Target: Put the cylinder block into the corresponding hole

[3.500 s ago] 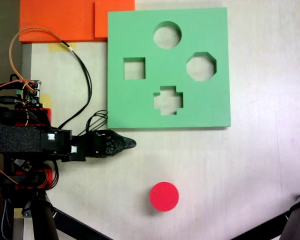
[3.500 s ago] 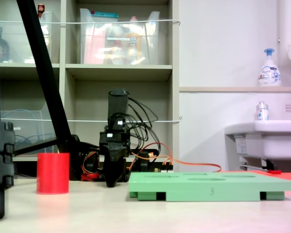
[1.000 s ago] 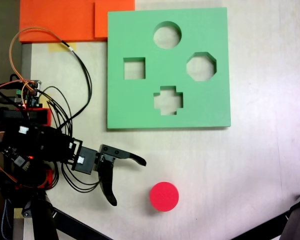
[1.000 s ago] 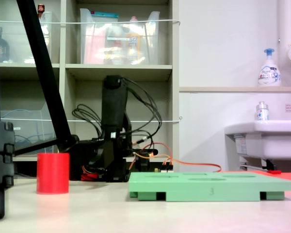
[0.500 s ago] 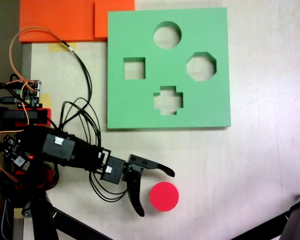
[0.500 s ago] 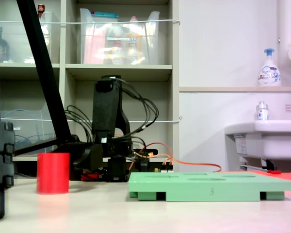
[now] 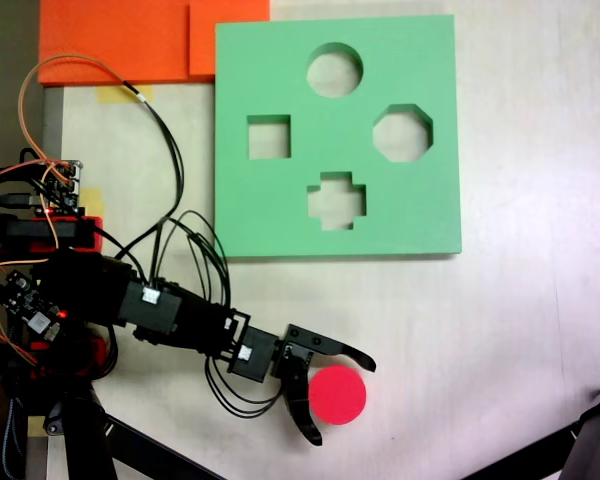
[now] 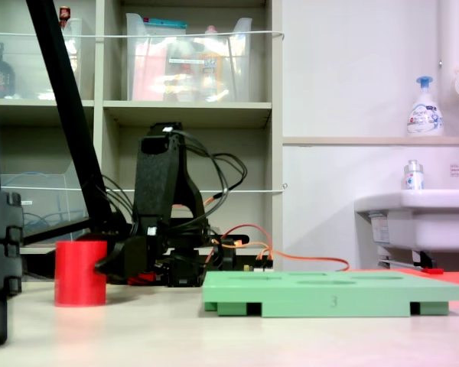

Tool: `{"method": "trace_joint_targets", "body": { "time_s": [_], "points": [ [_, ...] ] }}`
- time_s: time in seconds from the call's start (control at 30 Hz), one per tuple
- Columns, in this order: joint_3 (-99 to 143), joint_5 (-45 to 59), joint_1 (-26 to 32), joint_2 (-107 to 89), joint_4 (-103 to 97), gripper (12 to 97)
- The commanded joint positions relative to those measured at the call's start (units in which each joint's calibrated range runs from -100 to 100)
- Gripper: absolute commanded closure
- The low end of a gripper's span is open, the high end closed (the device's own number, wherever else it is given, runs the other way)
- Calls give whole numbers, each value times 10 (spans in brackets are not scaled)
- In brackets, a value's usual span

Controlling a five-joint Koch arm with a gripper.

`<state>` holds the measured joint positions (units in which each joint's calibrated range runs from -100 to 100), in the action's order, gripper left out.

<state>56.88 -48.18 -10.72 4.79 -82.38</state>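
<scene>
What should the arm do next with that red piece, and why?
Probably close the jaws. In a fixed view from above, the open gripper already has one finger on each side of the cylinder block, which stands upright on the table, well away from the green board's circular cutout.

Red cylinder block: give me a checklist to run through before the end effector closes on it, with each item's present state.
1. End effector open: ok.
2. Red cylinder block between the fingers: ok, one finger above it and one at its left in the top-down fixed view.
3. Block upright on the table: ok.
4. Finger height at mid-block: cannot tell.
5. Circular cutout of the green foam board empty: ok.
</scene>
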Motion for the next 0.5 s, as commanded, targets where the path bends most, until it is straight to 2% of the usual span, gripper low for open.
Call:
{"method": "trace_joint_targets", "body": {
  "time_s": [0.0, 0.03, 0.1, 0.33, 0.47],
  "points": [
    [-15, 0, -1, -3, -48, 515],
    [-15, 0, -1, -3, -48, 568],
    [-15, 0, 0, -3, -48, 621],
    [-11, 0, 4, -5, -50, 634],
    [13, 0, 4, -28, -52, 706]
  ]
}}
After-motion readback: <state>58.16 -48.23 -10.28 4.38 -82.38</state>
